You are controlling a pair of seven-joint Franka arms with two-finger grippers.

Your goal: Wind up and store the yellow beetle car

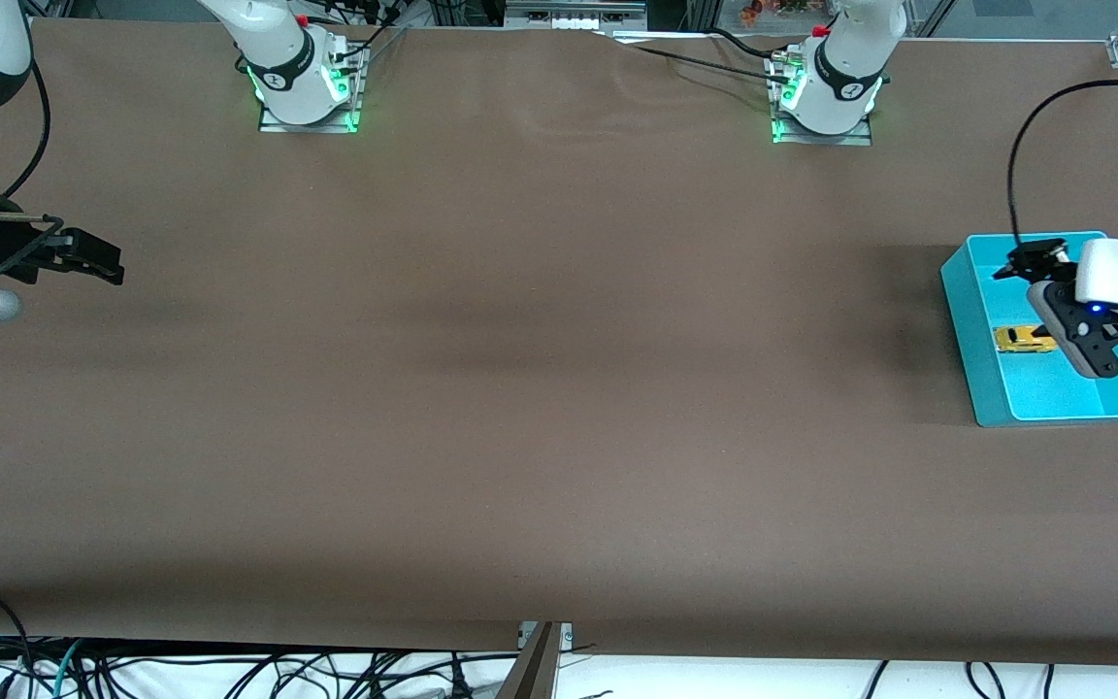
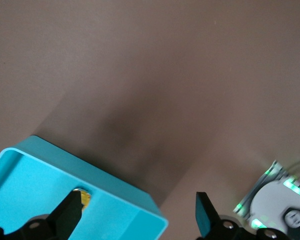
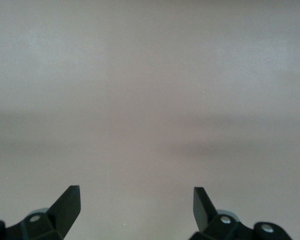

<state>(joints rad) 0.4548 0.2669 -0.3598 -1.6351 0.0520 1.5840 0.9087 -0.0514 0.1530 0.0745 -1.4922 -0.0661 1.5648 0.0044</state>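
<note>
Yellow beetle car (image 1: 1022,340) — small, glossy — in smooth teal bin (image 1: 967,320), both grippers' jaws wide.

I saw the bin (image 1: 1035,398) sitting on the worktop (image 1: 520,388) at the left arm's end. The yellow beetle car (image 1: 1020,340) lay inside it. The left end effector (image 1: 1073,335) hung over the bin, fingers spread, well above the car. The right end effector (image 1: 93,260) waited over the worktop's right arm's end, fingers apart.
</note>
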